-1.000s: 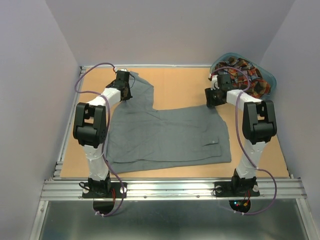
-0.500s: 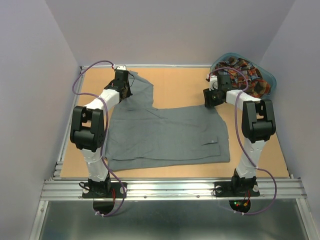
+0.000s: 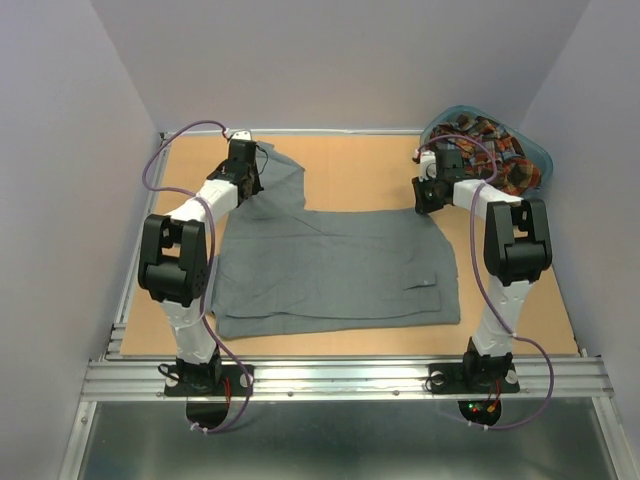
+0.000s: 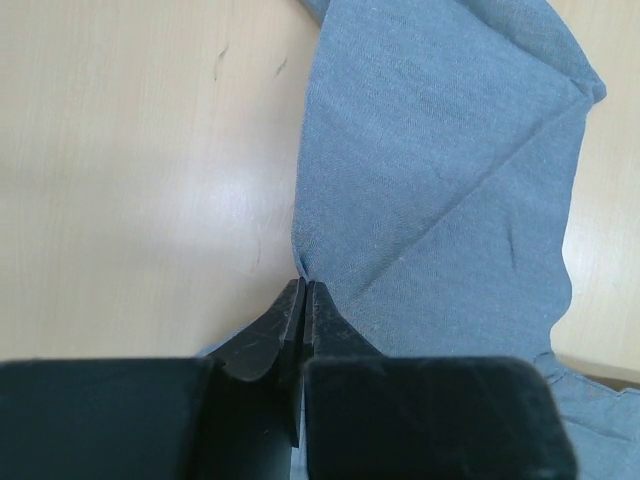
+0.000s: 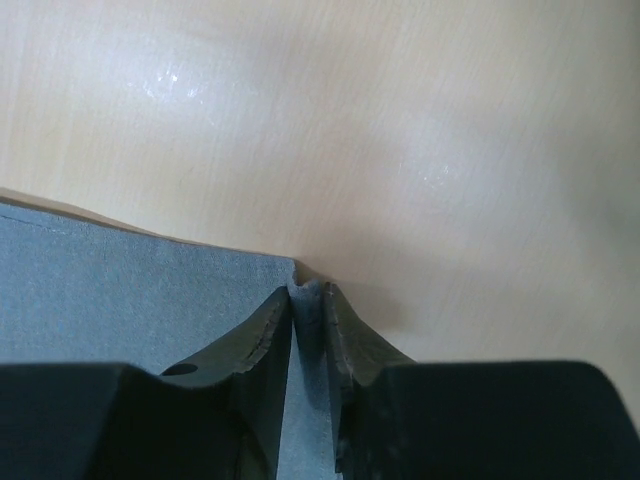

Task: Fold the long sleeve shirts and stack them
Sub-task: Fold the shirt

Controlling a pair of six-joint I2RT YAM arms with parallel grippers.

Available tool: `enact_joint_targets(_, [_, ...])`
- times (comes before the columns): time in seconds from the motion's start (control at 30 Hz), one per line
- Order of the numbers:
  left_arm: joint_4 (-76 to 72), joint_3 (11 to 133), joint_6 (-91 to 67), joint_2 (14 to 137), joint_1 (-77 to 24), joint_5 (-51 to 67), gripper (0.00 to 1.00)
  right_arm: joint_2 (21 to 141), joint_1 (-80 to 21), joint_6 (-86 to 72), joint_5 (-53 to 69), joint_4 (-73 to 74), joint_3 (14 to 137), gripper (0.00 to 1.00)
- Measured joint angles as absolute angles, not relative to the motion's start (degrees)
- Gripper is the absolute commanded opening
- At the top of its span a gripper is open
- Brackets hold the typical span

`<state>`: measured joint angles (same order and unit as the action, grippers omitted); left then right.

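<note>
The grey shirt (image 3: 330,265) is being pinched at its far left edge by the left claw (image 4: 303,292), whose jaws are pressing together on the cloth. The right claw (image 5: 307,297) is clamping the far right corner. The shirt is lying spread across the worktop (image 3: 380,165). Beyond the right claw, the plaid shirt (image 3: 487,140) is sitting bunched in the teal basket (image 3: 541,158).

Two white arms (image 3: 190,318), black joints (image 3: 178,258), looping purple cables (image 3: 196,126)
</note>
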<state>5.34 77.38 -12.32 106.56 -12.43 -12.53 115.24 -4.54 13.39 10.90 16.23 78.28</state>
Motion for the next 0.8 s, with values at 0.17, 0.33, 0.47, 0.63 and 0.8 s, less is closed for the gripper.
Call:
enact_joint_targets(0.17, [4.9,76.0,-12.2,104.2,-12.4,-12.7,0.11,114.8,-4.5,13.8,10.3,16.4,78.3,0.14])
enact_joint_targets(0.33, [4.2,73.4,-12.3,100.2,-12.5,-13.1,0.11,112.1,-4.5,13.7,10.2,16.4,78.2,0.14])
enact_joint_targets(0.47, [3.7,71.0,-12.3,96.7,-12.9,-14.0,0.11,109.1,-4.5,13.3,10.1,16.1,77.6,0.14])
enact_joint_targets(0.63, [4.1,69.5,-12.3,93.9,-13.6,-15.5,0.11,104.7,-4.5,12.2,10.0,15.4,74.0,0.16])
enact_joint_targets(0.8, [4.8,67.3,-13.5,90.3,-14.2,-16.3,0.11,101.2,-4.5,10.8,9.8,14.6,69.2,0.19])
